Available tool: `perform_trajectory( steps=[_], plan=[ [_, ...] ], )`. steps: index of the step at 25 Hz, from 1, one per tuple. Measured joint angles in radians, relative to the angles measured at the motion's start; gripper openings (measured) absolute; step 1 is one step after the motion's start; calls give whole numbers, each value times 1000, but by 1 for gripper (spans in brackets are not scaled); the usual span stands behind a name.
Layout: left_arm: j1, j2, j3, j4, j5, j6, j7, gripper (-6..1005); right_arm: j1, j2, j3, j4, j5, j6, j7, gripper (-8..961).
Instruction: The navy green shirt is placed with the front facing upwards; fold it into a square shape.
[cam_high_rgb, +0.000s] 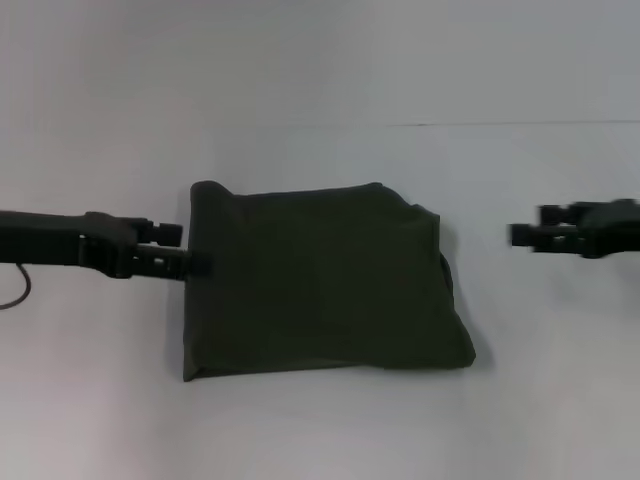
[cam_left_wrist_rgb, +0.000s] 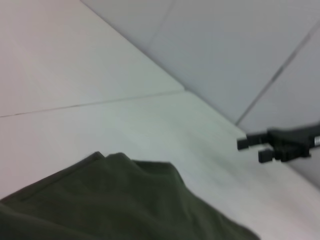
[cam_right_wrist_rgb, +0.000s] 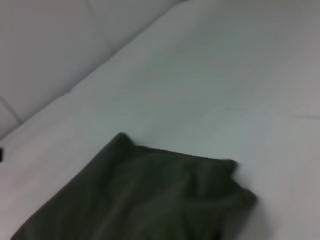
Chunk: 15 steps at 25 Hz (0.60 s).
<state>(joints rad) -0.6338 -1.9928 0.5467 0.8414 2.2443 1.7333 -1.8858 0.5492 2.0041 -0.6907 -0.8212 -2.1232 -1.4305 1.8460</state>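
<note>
The navy green shirt (cam_high_rgb: 320, 285) lies folded into a rough square mid-counter (cam_high_rgb: 320, 430). The left claw (cam_high_rgb: 190, 250) sits at its left edge, grip unclear. The right claw (cam_high_rgb: 520, 236) hovers well apart, holding nothing, its opening unclear.

I see bare surface (cam_high_rgb: 320, 430) on every side of the folded shirt (cam_high_rgb: 320, 285). My left hand (cam_high_rgb: 185, 250) blocks its left edge; my right hand (cam_high_rgb: 520, 236) hangs well apart.

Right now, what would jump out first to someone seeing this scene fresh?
The navy green shirt, already folded into a rough square, lies dark against the white table at its middle. The left gripper sits at the shirt's left edge, while the right gripper hangs apart off to its right.
</note>
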Motion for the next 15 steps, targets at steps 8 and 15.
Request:
perform_trajectory(
  steps=[8,15],
  plan=[
    [-48,-8,131,-27,24,-93,48,946,56,85,-107,-5,-19,5,-97,764],
    [-105,-9,161,-104,29,-159,-48,947,56,83,-112,58,78,25,-121,765]
  ],
)
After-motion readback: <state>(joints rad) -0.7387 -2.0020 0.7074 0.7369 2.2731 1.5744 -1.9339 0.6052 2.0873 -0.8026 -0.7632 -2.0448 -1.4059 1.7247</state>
